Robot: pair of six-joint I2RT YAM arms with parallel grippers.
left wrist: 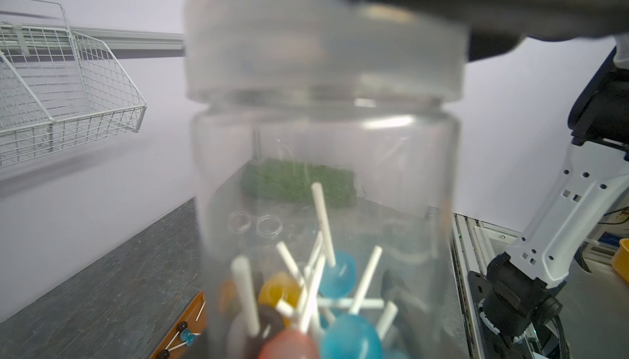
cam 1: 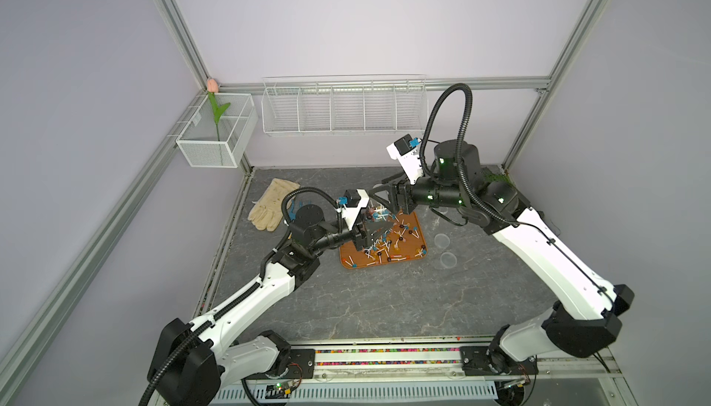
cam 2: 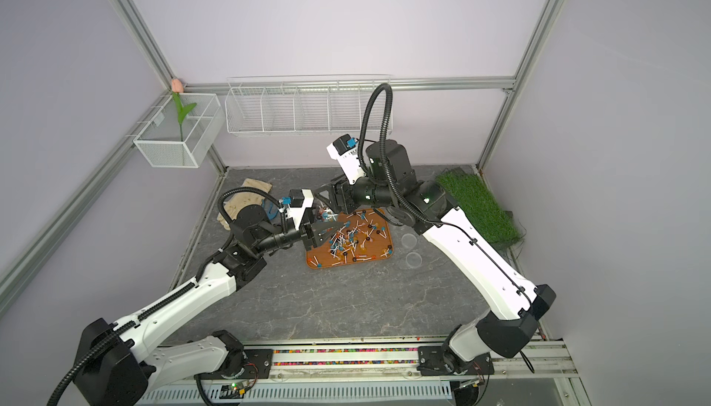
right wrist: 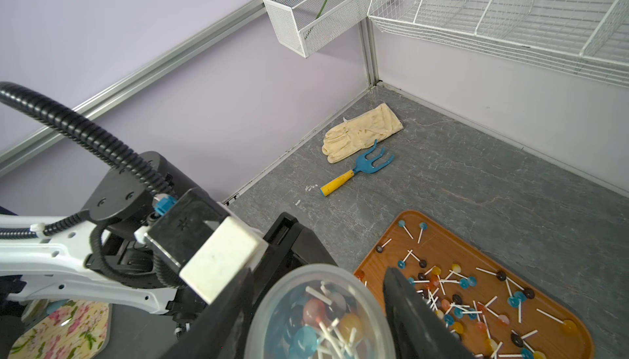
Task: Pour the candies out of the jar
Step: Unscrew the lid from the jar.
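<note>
Grey counter (cam 1: 384,300), jar (left wrist: 323,177) looks light, slick plastic: left claw (cam 1: 379,231) clamped on its body, right claw (right wrist: 320,272) straddles the lid (left wrist: 323,61), grip unclear.

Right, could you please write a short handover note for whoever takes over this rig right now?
Left gripper: shut on the clear jar, held up near the wooden tray.
Right gripper: jaws either side of the lid; grip unclear.
Done: many lollipops lie scattered on the tray.
Left: lid on, more lollipops inside; remove it, then pour.
</note>
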